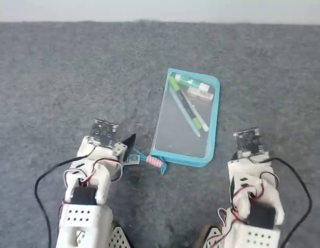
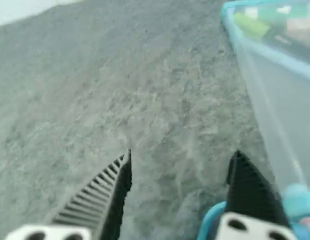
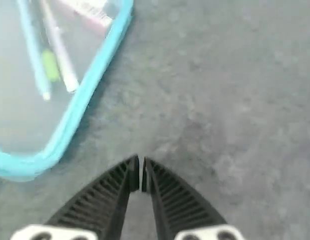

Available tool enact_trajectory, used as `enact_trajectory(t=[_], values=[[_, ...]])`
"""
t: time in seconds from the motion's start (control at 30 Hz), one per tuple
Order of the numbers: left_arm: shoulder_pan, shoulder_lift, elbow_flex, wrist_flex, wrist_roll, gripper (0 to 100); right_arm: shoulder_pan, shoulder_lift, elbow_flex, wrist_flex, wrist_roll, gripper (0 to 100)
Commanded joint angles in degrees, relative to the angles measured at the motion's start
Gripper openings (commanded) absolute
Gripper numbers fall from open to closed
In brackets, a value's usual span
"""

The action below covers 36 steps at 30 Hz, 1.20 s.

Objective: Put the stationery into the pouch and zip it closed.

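A clear pouch [image 1: 183, 129] with a teal border lies flat on the grey carpet. Inside it are pens [image 1: 189, 112], a green marker [image 1: 174, 82] and an eraser [image 1: 200, 93]. Its pink and teal zip pull [image 1: 155, 161] trails from the near left corner. My left gripper [image 2: 180, 175] is open just left of that corner, low over the carpet, with the pull [image 2: 297, 200] beside one finger and nothing between the fingers. My right gripper [image 3: 140, 172] is shut and empty, off the pouch's [image 3: 69, 125] near right corner.
Grey carpet [image 1: 72, 77] covers the whole table with open room to the left, right and behind the pouch. Both arm bases [image 1: 82, 217] and their cables [image 1: 43, 186] stand along the near edge.
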Motion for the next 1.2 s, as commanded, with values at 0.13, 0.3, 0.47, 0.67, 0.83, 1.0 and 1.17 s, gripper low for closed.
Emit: enact_trajectory(t=[0.13,0.3,0.47,0.67,0.83,1.0,1.17], values=[[-13.4,0.1,-0.7,4.3,0.4,29,0.6,-1.4,7.7,0.2,4.7,0.6],[-19.2,0.1,-0.7,7.2,0.4,29,2.3,-1.4,9.2,2.2,-1.2,0.6],[-21.1,0.1,-0.7,7.1,0.4,29,3.7,-1.4,9.3,2.6,-9.8,0.6],[-21.2,0.1,-0.7,7.1,0.4,29,3.5,-1.4,9.3,2.6,-9.9,0.6],[-21.2,0.1,-0.7,7.1,0.4,29,3.4,-1.4,9.3,2.6,-9.9,0.6],[-21.2,0.1,-0.7,7.1,0.4,29,3.4,-1.4,9.3,2.6,-9.9,0.6],[-21.2,0.1,-0.7,7.1,0.4,29,3.4,-1.4,9.3,2.6,-9.9,0.6]])
